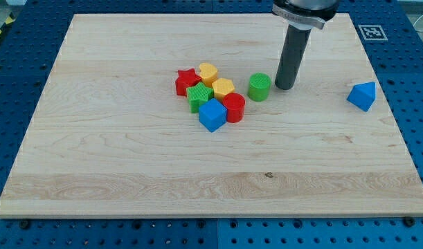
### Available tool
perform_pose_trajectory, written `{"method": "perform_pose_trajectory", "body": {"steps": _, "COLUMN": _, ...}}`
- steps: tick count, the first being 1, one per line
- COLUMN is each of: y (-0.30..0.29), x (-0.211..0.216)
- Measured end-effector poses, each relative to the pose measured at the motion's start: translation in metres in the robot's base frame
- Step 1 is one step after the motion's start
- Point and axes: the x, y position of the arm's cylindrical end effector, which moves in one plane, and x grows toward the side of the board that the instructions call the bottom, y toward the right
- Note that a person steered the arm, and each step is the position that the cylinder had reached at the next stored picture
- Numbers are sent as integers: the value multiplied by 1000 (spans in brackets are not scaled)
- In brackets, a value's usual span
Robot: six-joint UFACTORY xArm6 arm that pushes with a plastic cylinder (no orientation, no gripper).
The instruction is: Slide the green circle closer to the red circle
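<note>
A: What lay nearest the view's bottom on the counter (128,180)?

B: Bare wood, then the cluster. Its nearest piece was a blue cube (212,115), touching the red circle (234,108) on its right.

A: And behind those?

B: A green star (199,96) sat just above the blue cube. A yellow block (223,88) was pressed against the red circle's upper edge; I couldn't tell its shape for certain. Farther back were a red star (187,81) on the left and a second yellow block (208,72) beside it, all packed together.

A: Where was the green circle (259,87)?

B: Just to the right of the cluster, near the red circle but apart from it, with a sliver of wood showing between.

A: And my tip (286,87)?

B: Down at the counter, just beside the green circle on its right; I couldn't tell whether it touched. The arm had no gripper, only the dark rod, so nothing was held or clenched.

A: Anything else?

B: A blue block (362,95), a wedge-like shape, stood well apart at the view's right.
</note>
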Motion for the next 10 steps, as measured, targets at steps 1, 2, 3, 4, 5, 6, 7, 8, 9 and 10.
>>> {"method": "perform_pose_trajectory", "body": {"steps": 1, "y": 0, "x": 1}}
{"method": "perform_pose_trajectory", "body": {"steps": 2, "y": 0, "x": 1}}
{"method": "perform_pose_trajectory", "body": {"steps": 3, "y": -4, "x": 0}}
{"method": "perform_pose_trajectory", "body": {"steps": 4, "y": -14, "x": -1}}
{"method": "perform_pose_trajectory", "body": {"steps": 5, "y": -23, "x": 1}}
{"method": "perform_pose_trajectory", "body": {"steps": 6, "y": -25, "x": 9}}
{"method": "perform_pose_trajectory", "body": {"steps": 7, "y": -25, "x": 11}}
{"method": "perform_pose_trajectory", "body": {"steps": 8, "y": -28, "x": 4}}
{"method": "perform_pose_trajectory", "body": {"steps": 9, "y": -38, "x": -6}}
{"method": "perform_pose_trajectory", "body": {"steps": 10, "y": -52, "x": -6}}
